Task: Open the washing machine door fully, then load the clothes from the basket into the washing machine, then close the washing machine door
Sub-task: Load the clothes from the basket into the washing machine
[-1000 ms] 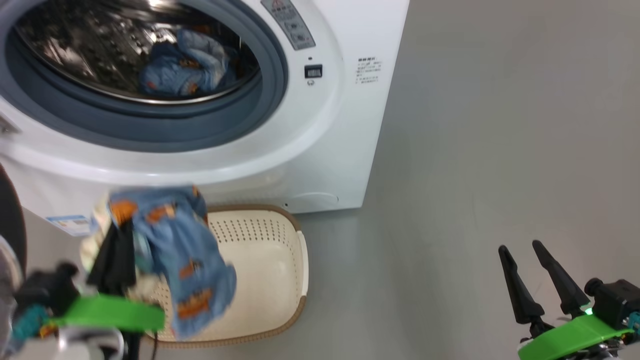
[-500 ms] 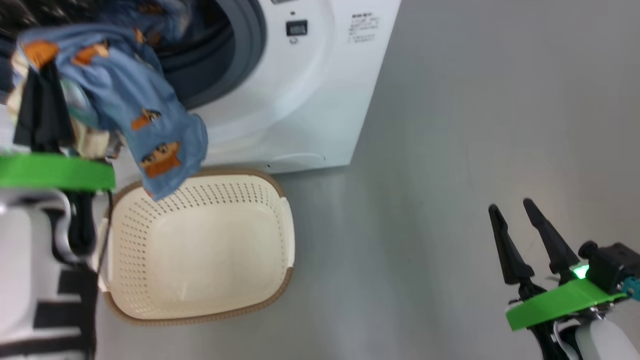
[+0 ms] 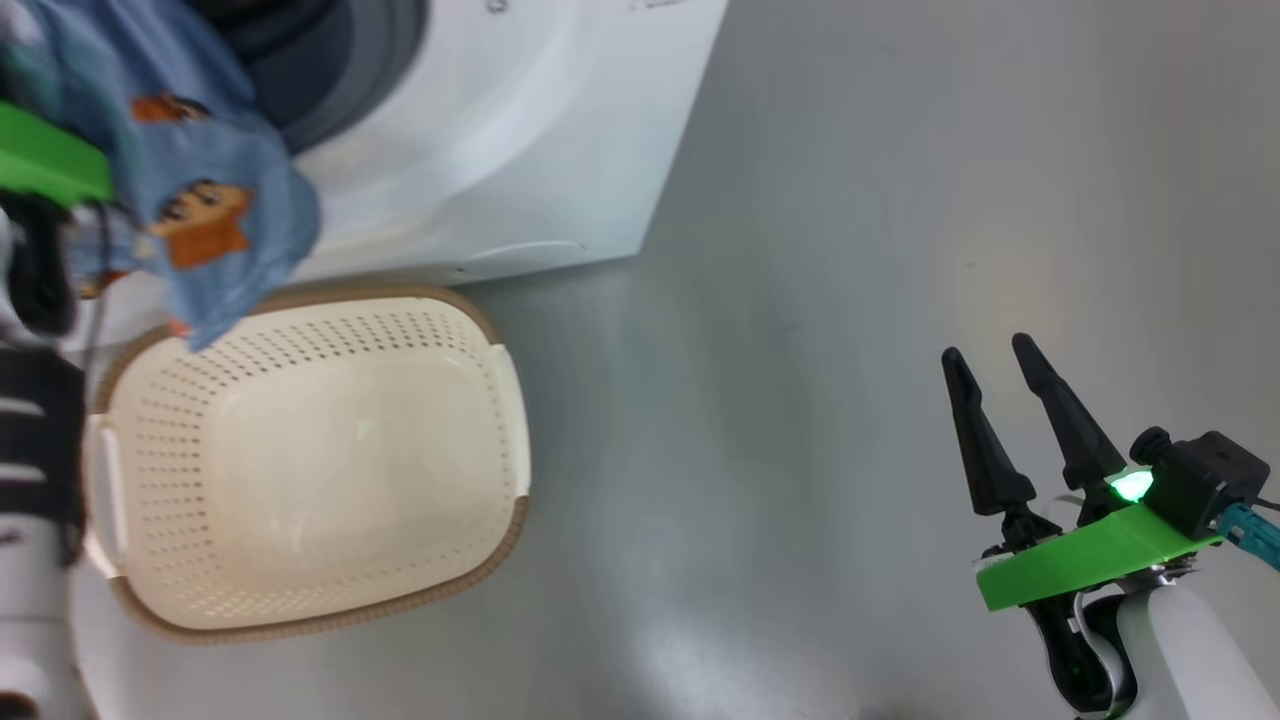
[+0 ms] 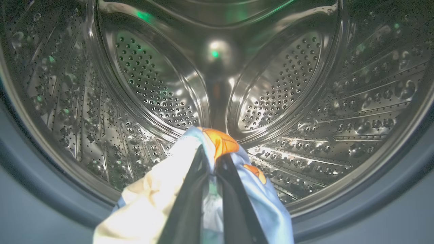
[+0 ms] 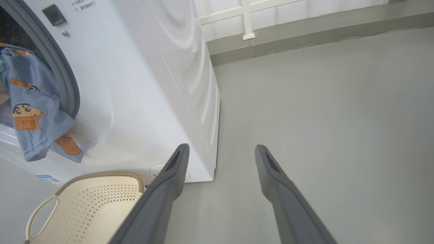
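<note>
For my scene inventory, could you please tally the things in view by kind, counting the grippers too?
Washing machine: 1
Basket: 1
Bundle of clothes: 1
Grippers: 2 (left gripper shut on the clothes, right gripper open)
Total: 5

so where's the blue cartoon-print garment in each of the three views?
Head view: clothes at upper left, hanging above the basket's far rim.
Left wrist view: clothes at bottom centre, pinched in the left gripper.
Right wrist view: clothes at the left edge, at the drum opening.
Shared landmark: the washing machine's grey seal.
</note>
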Controlling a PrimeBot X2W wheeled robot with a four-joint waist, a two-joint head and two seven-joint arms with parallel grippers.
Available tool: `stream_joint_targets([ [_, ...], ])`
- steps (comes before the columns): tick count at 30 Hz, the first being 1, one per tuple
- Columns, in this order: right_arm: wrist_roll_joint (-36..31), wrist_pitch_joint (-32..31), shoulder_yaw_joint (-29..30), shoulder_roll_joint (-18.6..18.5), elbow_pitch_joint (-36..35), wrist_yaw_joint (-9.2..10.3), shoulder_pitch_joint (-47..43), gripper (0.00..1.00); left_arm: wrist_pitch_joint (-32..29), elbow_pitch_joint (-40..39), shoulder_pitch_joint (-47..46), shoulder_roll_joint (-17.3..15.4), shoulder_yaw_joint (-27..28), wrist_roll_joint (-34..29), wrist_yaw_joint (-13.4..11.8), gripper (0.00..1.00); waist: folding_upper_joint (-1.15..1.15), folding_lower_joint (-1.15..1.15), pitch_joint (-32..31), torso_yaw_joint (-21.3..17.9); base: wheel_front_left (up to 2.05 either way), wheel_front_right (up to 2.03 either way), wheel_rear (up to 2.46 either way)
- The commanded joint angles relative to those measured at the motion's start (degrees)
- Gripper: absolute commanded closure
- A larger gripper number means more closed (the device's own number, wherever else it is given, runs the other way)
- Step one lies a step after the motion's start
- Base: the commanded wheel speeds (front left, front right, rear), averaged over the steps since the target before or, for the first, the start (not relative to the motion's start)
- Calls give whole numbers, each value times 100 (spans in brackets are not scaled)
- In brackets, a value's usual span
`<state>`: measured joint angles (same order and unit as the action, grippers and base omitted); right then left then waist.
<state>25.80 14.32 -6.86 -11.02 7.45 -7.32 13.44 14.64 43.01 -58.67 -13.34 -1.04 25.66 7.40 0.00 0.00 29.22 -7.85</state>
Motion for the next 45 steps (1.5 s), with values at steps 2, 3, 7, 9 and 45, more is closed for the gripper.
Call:
stream_joint_targets([
  [2,22,68,-156,-12,-144,-17,29,0,36,7,-454,-433,50,-129,9,100,0,0,259,-234,0,0,0],
  [3,22,68,-154,-4,-148,-17,42,0,36,-18,-582,-467,53,-189,9,100,0,0,293,-248,0,0,0],
  [7,19,68,-141,17,-159,-17,79,0,36,-262,-884,-515,200,-370,9,100,0,0,379,-280,0,0,0],
  [9,16,68,-138,31,-161,-17,105,0,36,-466,-993,-512,327,-526,9,100,0,0,418,-298,0,0,0],
  [45,-22,68,-214,-36,-144,-17,111,0,36,-42,116,-48,558,-861,9,0,0,0,266,-18,0,0,0],
])
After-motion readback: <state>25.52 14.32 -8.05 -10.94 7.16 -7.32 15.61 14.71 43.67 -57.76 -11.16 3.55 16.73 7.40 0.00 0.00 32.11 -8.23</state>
